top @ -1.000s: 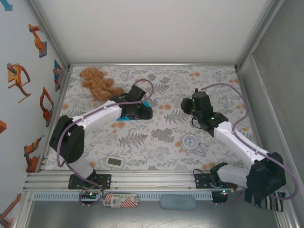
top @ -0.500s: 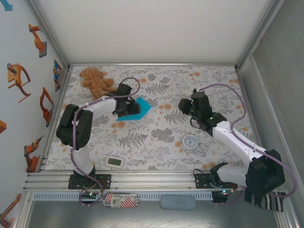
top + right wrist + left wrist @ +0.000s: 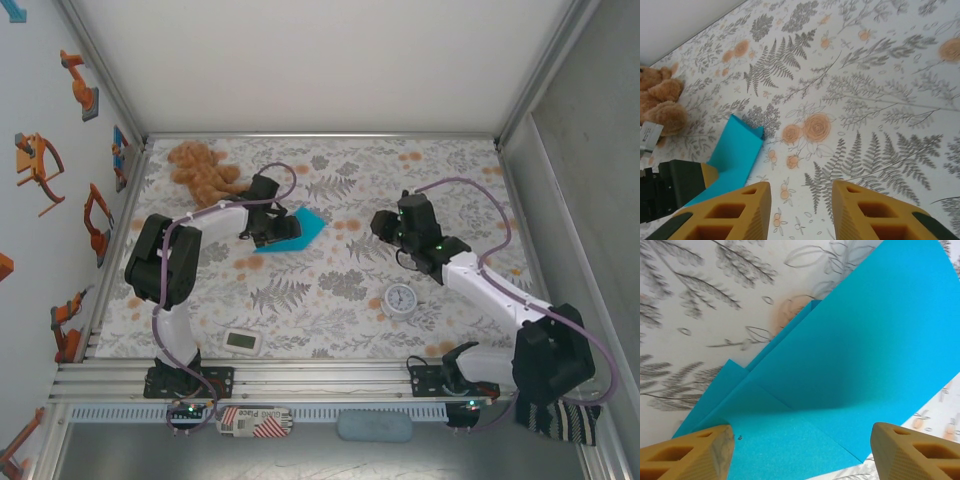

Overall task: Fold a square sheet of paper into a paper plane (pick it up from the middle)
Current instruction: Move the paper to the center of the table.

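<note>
The turquoise square sheet of paper (image 3: 306,228) lies on the floral table, folded into a pointed shape with layered flaps and creases (image 3: 850,350). My left gripper (image 3: 268,232) is over its left end, its jaws spread wide, the paper under them and nothing gripped (image 3: 802,452). To the right of the paper, apart from it, my right gripper (image 3: 384,226) hovers over bare tablecloth. Its jaws are open and empty (image 3: 802,202). In the right wrist view the paper (image 3: 737,145) is at the left, with the left gripper's finger (image 3: 707,176) at its near end.
A brown teddy bear (image 3: 203,172) sits at the back left, close behind the left arm. A small round white clock (image 3: 401,298) lies to the left of the right forearm. A white rectangular gadget (image 3: 243,341) rests near the front edge. Metal walls frame the table.
The left gripper has drawn back to the left over the paper, uncovering its pointed right end. The right gripper has drifted slightly left toward the paper.
</note>
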You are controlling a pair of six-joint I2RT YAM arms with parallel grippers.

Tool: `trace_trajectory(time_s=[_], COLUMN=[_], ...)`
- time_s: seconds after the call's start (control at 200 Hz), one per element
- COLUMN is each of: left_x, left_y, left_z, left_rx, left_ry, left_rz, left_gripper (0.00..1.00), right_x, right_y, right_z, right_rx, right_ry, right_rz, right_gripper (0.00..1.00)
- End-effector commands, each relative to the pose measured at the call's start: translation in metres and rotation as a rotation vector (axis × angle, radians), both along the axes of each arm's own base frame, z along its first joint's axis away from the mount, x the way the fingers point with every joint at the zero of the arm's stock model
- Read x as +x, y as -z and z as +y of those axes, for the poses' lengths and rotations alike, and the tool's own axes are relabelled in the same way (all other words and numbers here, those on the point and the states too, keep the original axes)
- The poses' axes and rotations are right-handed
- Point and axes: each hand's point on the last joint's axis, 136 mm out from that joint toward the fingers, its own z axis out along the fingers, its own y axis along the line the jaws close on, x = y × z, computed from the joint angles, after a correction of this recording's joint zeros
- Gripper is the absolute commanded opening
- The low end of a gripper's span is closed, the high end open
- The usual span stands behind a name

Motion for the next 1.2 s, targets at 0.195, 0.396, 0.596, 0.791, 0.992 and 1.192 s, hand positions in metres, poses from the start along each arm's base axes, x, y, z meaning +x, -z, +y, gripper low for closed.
trace_trajectory(time_s=[0.195, 0.396, 0.596, 0.791, 0.992, 1.192], left_x=[-0.05, -0.053, -0.057, -0.056, -0.056, -0.051], left_y=[0.005, 0.01, 0.01, 0.009, 0.018, -0.009], left_z=[-0.071, -0.079, -0.078, -0.078, -0.071, -0.074], left_rx=[-0.21, -0.185, -0.178, -0.183, -0.165, -0.208], left_ry=[-0.057, -0.1, -0.084, -0.082, -0.093, -0.048], left_rz=[0.175, 0.168, 0.168, 0.169, 0.188, 0.133], left_gripper=[0.59, 0.42, 0.29, 0.22, 0.15, 0.15], right_x=[-0.005, -0.006, -0.006, -0.015, -0.025, -0.03], right_y=[0.048, 0.073, 0.093, 0.112, 0.126, 0.144], right_z=[0.054, 0.098, 0.121, 0.133, 0.134, 0.123], right_rx=[0.242, 0.269, 0.282, 0.266, 0.214, 0.105], right_ry=[-0.093, -0.177, -0.223, -0.271, -0.3, -0.303], right_rz=[0.165, 0.229, 0.285, 0.352, 0.407, 0.452], right_gripper=[0.17, 0.0, 0.0, 0.0, 0.0, 0.0])
